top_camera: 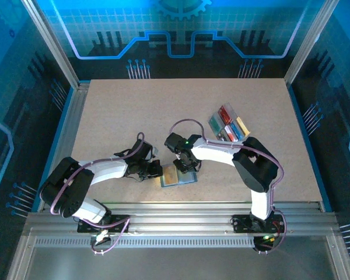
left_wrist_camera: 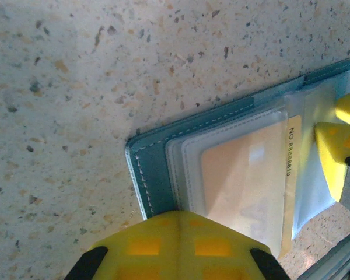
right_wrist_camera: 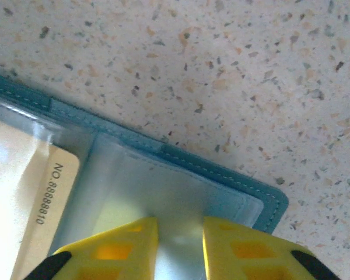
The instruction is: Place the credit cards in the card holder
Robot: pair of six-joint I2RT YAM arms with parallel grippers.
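Card holder [top_camera: 177,177] lies open on the speckled table [top_camera: 122,116], between both claws. The left gripper [left_wrist_camera: 178,217] is clenched on the holder's stitched edge. Just ahead of it, a pale orange credit card [left_wrist_camera: 245,175] sits in a clear sleeve. The right gripper [right_wrist_camera: 179,224] stands over the holder's other half with its jaws slightly apart; whether it pinches the sleeve I cannot tell. Well beyond it, more cards [top_camera: 226,114] lie in a clear tray [top_camera: 245,129].

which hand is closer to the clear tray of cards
Right. The right hand is over the card holder, on its side facing the tray; the left hand is at its opposite edge, farther off.
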